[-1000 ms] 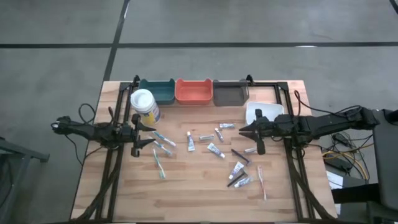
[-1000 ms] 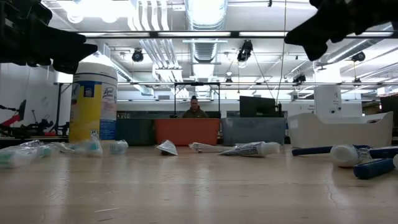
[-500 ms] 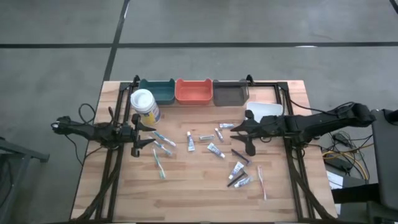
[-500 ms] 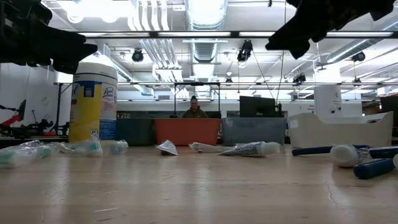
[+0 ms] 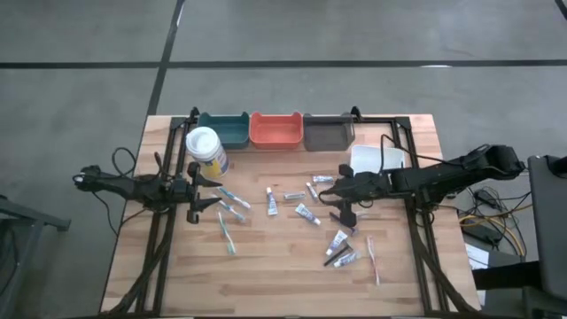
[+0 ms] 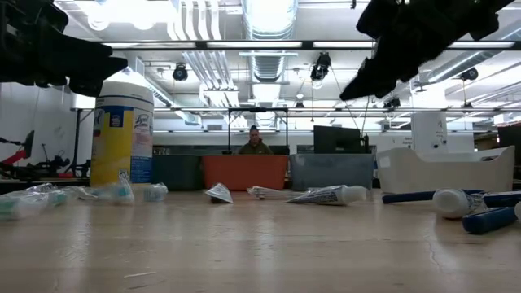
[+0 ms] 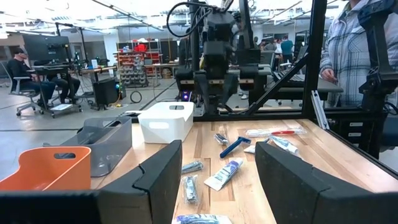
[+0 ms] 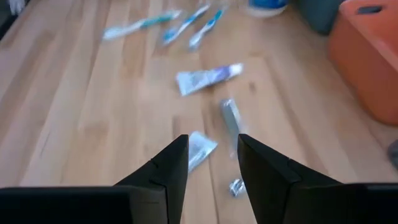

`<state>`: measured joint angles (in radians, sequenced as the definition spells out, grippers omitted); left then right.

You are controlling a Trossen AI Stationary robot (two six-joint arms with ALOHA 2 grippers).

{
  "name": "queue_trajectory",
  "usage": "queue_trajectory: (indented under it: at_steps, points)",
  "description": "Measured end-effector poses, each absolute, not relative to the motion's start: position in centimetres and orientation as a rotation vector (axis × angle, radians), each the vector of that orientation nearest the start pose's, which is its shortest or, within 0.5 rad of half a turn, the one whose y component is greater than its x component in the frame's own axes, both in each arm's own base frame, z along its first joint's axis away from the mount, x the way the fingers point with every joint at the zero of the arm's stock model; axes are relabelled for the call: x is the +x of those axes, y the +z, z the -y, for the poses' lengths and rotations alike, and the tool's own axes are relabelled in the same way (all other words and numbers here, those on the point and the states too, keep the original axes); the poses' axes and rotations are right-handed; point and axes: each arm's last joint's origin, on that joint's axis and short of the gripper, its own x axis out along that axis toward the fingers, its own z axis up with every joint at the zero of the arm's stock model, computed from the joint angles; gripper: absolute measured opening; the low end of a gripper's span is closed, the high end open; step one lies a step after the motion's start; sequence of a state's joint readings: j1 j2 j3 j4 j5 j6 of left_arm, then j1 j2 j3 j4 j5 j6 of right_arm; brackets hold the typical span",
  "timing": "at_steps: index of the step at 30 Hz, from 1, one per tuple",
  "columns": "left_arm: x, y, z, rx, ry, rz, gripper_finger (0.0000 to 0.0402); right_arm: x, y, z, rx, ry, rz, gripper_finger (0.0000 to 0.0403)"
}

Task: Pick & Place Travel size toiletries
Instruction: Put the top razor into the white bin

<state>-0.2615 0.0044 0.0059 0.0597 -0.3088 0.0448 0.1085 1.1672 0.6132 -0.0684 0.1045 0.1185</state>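
The left gripper [image 5: 197,193] waits with fingers apart beside the teal toothbrushes [image 5: 229,206]. Mini tubes [image 5: 306,213] lie mid-table. The right gripper [image 5: 344,190], fingers parted and empty, hovers above them.

Teal bin [image 5: 223,129], orange bin [image 5: 275,129], grey bin [image 5: 327,130], white bin [image 5: 376,158], pale wooden table [image 5: 275,266].

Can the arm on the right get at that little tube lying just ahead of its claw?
Probably yes. The right gripper hangs open above the table, the small tube lies on bare wood just ahead of its fingers, and nothing stands between them.
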Motion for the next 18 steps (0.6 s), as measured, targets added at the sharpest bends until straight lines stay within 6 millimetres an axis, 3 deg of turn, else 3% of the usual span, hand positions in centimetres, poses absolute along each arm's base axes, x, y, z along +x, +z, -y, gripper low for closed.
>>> queue_trajectory:
  at_steps: [3,7,12,18]
  points:
    - [9.5,17.1,1.6,0.027,0.049,0.058,0.0209,23.7,20.8,-2.5,0.090,0.014,-0.638,0.0128]
    - [9.5,17.1,1.6,0.028,0.049,0.058,0.0209,24.4,20.5,-2.3,0.284,-0.070,-0.651,0.0123]
    - [9.5,17.1,1.6,0.028,0.049,0.058,0.0209,25.3,20.1,-2.4,0.356,-0.125,-0.747,0.0125]
    - [9.5,17.1,1.6,0.028,0.048,0.058,0.0209,26.4,21.2,-2.8,0.473,-0.198,-0.813,0.0129]
